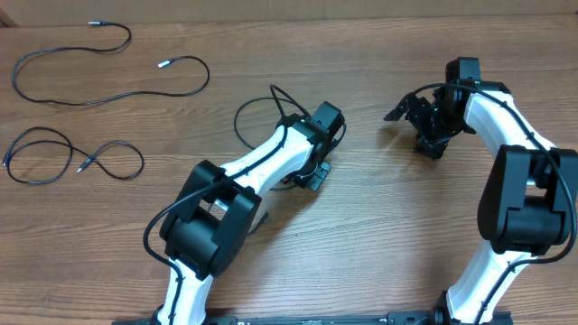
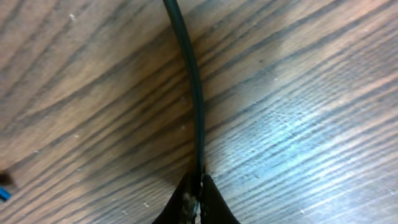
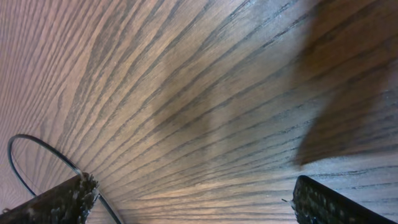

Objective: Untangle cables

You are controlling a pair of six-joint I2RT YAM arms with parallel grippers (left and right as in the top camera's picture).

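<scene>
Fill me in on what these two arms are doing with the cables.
The left gripper is shut on a thin black cable that lies on the wooden table near its middle. The right gripper is open over bare wood and holds nothing. Two other cables lie apart from each other at the far left of the overhead view, a long cable and a looped cable, with neither gripper near them.

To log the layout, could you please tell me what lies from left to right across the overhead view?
Two loose thin black cables → curled black cable loop → left arm's black end effector, shut on that loop → right arm's black end effector, open → right arm's bulky black-and-white shoulder joint.
</scene>
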